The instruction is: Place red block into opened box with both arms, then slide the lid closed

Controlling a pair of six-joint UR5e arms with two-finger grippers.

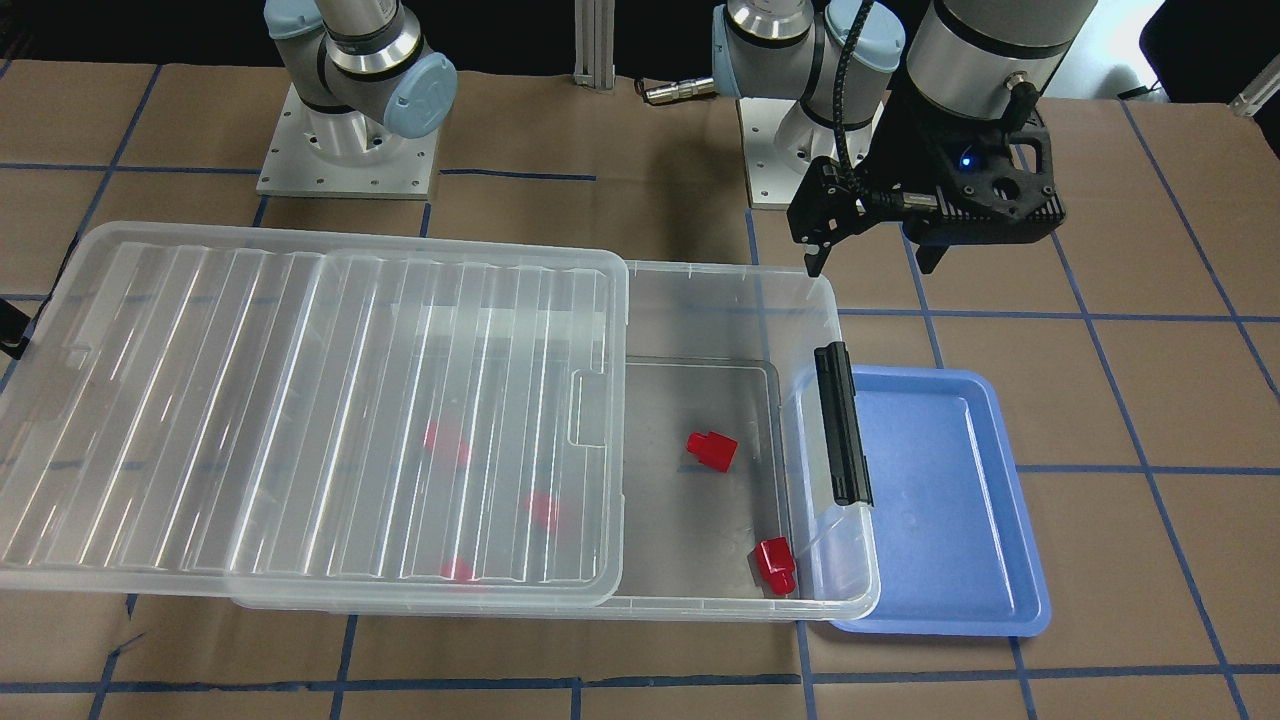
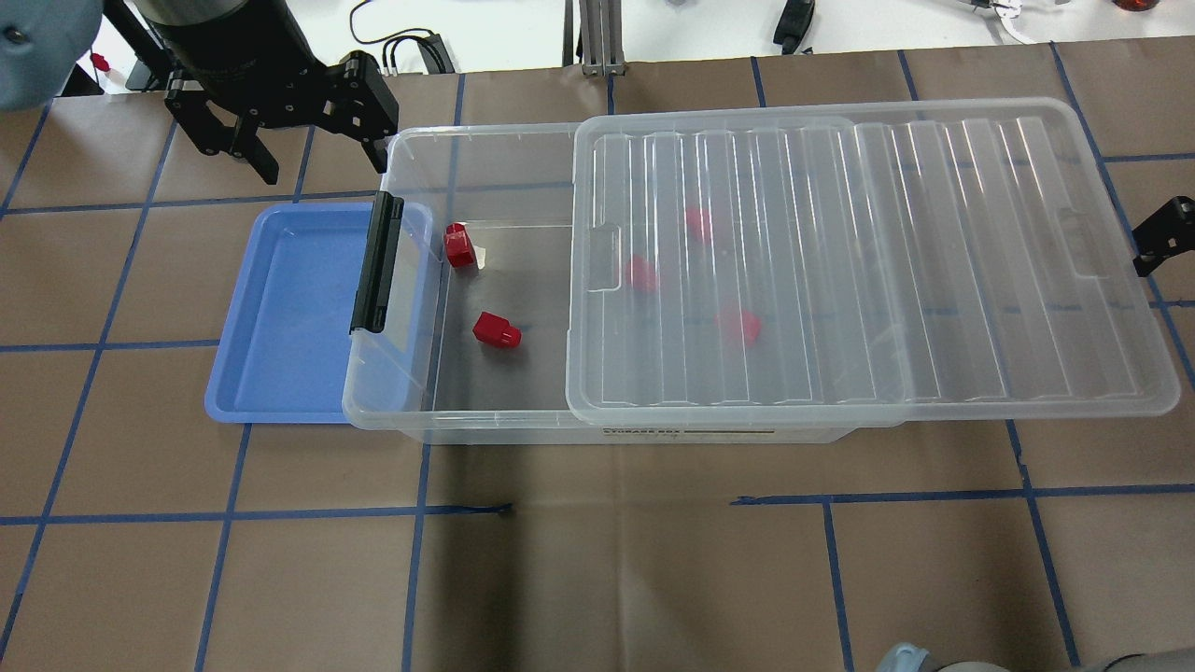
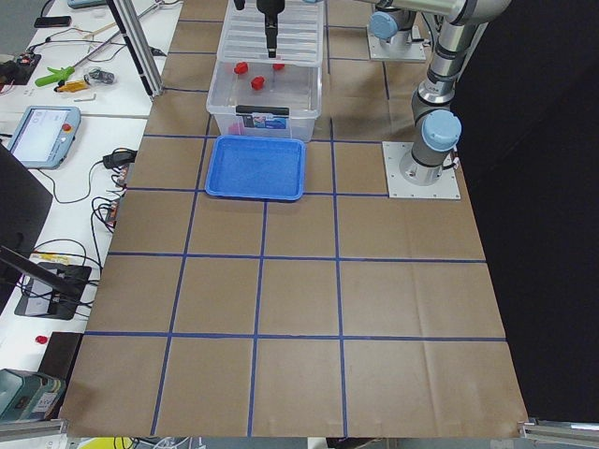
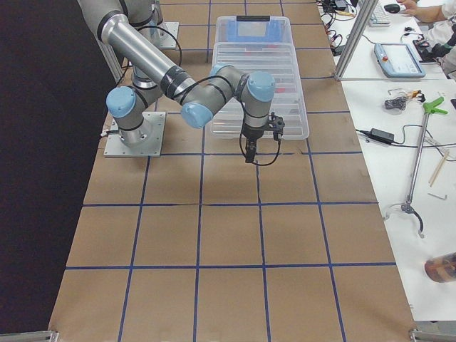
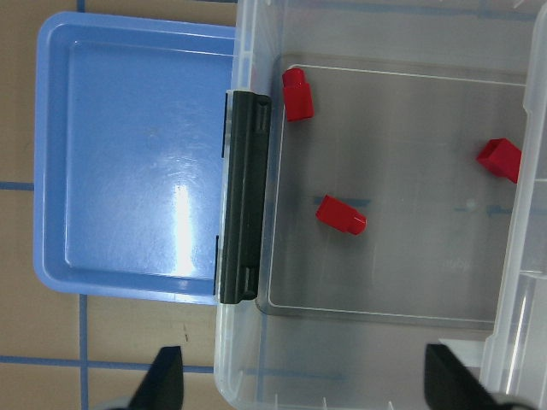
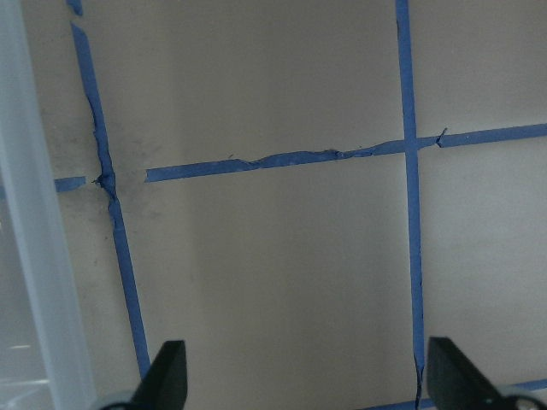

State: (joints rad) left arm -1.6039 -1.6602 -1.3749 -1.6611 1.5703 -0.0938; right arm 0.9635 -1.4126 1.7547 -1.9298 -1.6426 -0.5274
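**Red blocks in a part-covered box, with both grippers clear.** Five small, bright red pieces are seen inside the box (image 1: 730,275), a shallow clear plastic bin with rounded corners and a black latch (image 1: 843,422) on one short end. One red block (image 1: 711,451), boxy with a narrower stub, lies near the middle of the uncovered floor. A second red block (image 1: 775,565) lies in a corner by the latch end. Three more are seen as blurred red patches through the lid (image 1: 300,400), a ridged translucent sheet that covers most of the box and overhangs the end opposite the latch.

The left gripper (image 1: 870,265) is held high above the latch end of the box, its jaws spread wide with nothing between them. The two uncovered blocks lie below it, well apart from it. The right gripper (image 6: 312,380) is held just beyond the overhanging end of the lid. It is likewise spread wide and grips nothing, far from every block.

A blue tray (image 1: 950,500) lies at the latch end, its near edge overlapped by the box rim. The table (image 1: 600,660) is covered in brown paper marked into squares by blue tape lines (image 1: 1150,318). White benches (image 3: 84,103) bearing cables and a control pendant (image 3: 37,136) are seen beyond the table.
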